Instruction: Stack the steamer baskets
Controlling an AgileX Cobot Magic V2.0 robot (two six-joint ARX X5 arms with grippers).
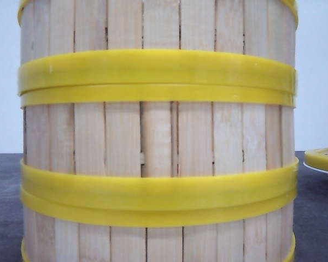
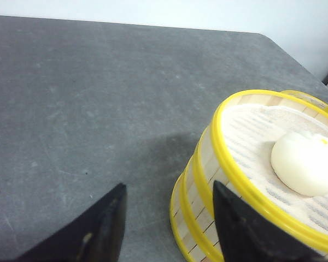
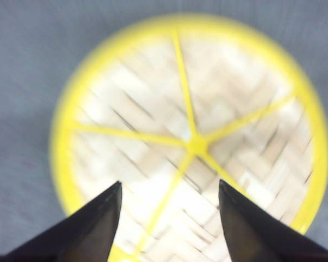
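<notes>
The steamer baskets [image 1: 158, 142] stand stacked right in front of the front camera and fill its view, pale slats between thick yellow rims. In the left wrist view the stack [image 2: 202, 169] is seen from above, its top basket open, with a white bun [image 2: 306, 161] on a pale liner. My left gripper [image 2: 169, 188] is open beside the stack's wall, with nothing between its fingers. My right gripper [image 3: 169, 188] is open above a blurred round woven lid [image 3: 191, 136] with a yellow rim and yellow spokes, not touching it as far as I can tell.
The table [image 2: 87, 98] is dark grey, with its far edge against a white wall. At the right edge of the front view a yellow-rimmed piece [image 1: 323, 157] lies on a shallow white plate [image 1: 317, 169].
</notes>
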